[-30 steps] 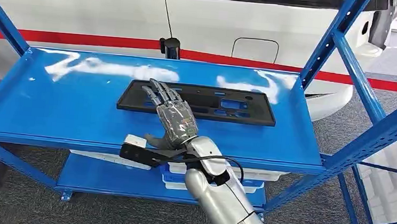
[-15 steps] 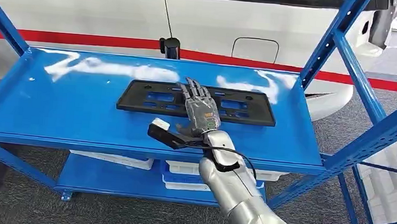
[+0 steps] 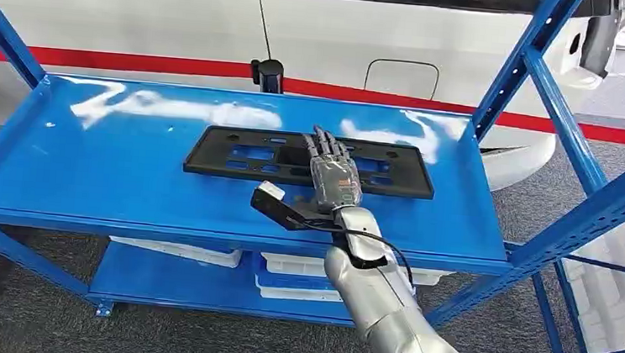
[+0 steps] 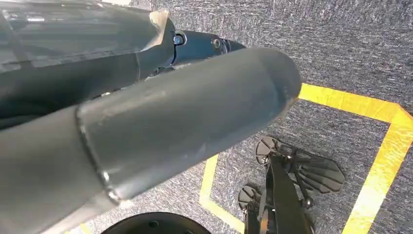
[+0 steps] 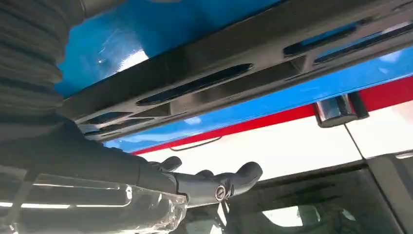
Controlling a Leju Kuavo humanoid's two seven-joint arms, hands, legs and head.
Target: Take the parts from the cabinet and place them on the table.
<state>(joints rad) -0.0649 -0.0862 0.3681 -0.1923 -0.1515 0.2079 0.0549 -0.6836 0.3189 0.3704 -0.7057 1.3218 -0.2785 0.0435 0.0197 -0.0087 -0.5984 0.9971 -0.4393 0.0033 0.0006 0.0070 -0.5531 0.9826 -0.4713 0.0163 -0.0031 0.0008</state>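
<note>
The black plastic panel (image 3: 310, 160) lies flat on the blue shelf (image 3: 107, 169), long axis running left to right, and the right hand (image 3: 332, 174) — fingers straight, slightly apart, holding nothing — reaches over its middle from the near edge, clearly the nearer hand.

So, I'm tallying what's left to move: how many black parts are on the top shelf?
1. A long black panel lies flat toward the back middle of the blue top shelf, with the right hand over it. White bins on the lower shelf may hide more.
</note>
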